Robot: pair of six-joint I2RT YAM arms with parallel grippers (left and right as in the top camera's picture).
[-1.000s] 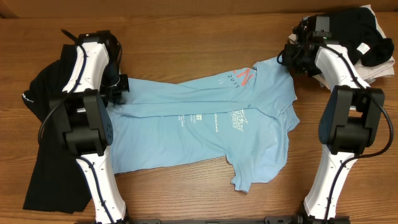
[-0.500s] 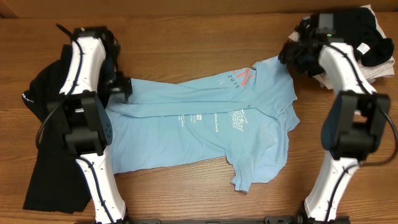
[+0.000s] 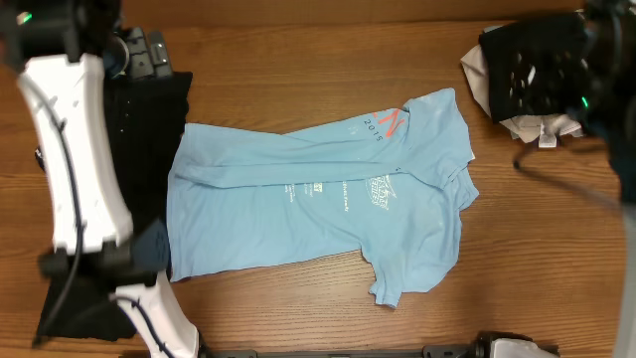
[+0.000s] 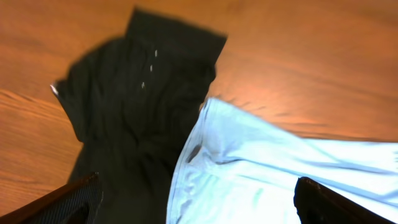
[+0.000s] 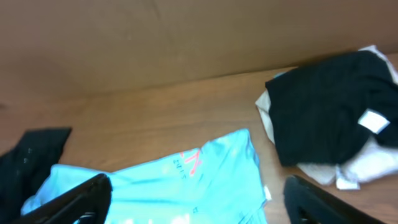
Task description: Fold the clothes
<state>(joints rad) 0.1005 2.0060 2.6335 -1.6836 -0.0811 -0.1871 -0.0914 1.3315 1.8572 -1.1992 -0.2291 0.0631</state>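
The light blue T-shirt (image 3: pixel 318 199) lies spread on the wooden table, partly folded over itself, with white lettering and a pink-red mark (image 3: pixel 395 121) near its top edge. My left gripper (image 4: pixel 199 205) hangs open and empty, high above the shirt's left edge (image 4: pixel 261 168). Its two fingertips (image 4: pixel 74 199) show at the frame's lower corners. My right gripper (image 5: pixel 196 202) is also open and empty, raised above the table. In the overhead view both arms are lifted close to the camera and blurred, so the grippers are hard to make out there.
A black garment (image 3: pixel 139 129) lies at the shirt's left side, partly under the left arm (image 3: pixel 70 149). A pile of black and white clothes (image 3: pixel 527 80) sits at the back right. A brown wall (image 5: pixel 155 37) bounds the table's far edge.
Both grippers have opened and let go of the shirt's top corners. Both arms have lifted well up from the table, towards the overhead camera. The shirt has stayed in place.
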